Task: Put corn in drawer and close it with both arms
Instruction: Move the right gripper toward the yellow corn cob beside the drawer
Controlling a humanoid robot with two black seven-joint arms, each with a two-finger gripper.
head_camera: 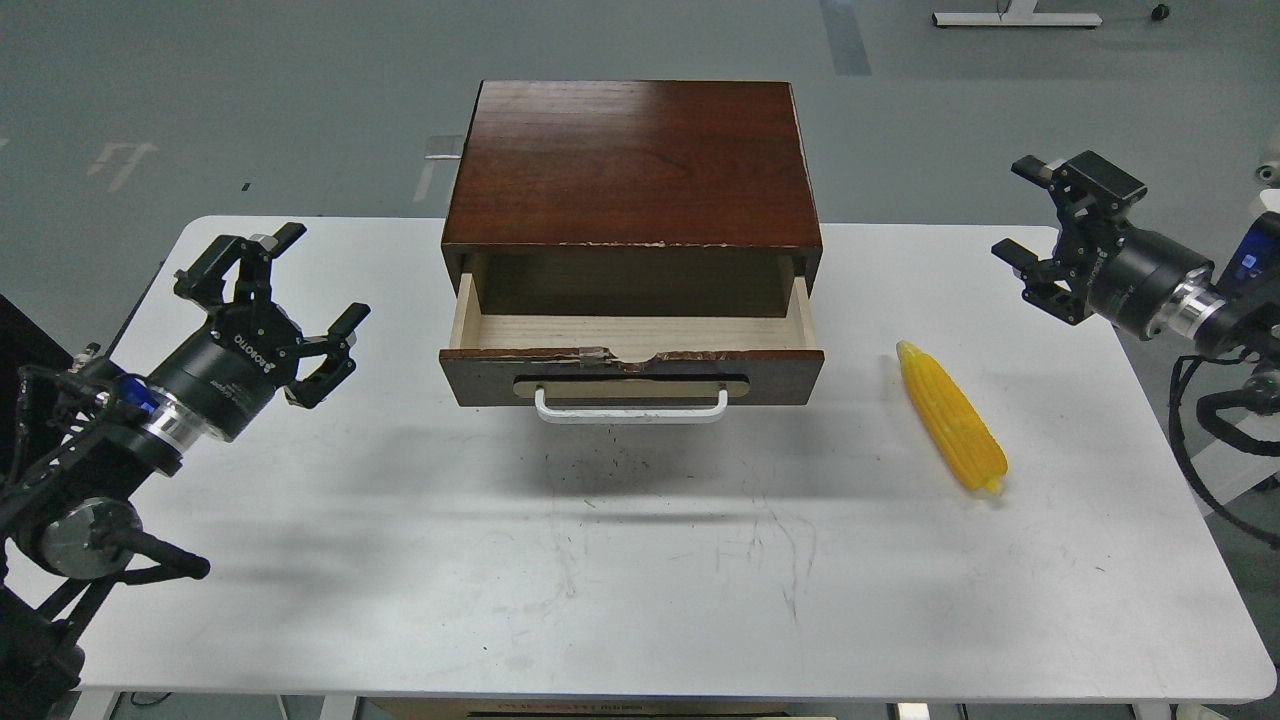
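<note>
Corn, a bright yellow husked cob tapering to one end with ridged rows of kernels, lies untouched on the white counter, to the right of the open drawer and well apart from both arms. Right black end effector hangs above the counter's right edge, fingers spread and holding nothing; it is the nearer of the two to the cob. Left black end effector hovers over the counter's left side, fingers likewise apart and empty. Between them sits a glossy reddish-brown wooden cabinet, its dark brown drawer pulled out, showing a pale bare-wood interior, a chipped top edge and a white bar handle on a tan oval plate. Judging by the layout, the pick-up has not begun: the next move calls for the right arm to descend and close across the cob's rounded, slick-looking body.
</note>
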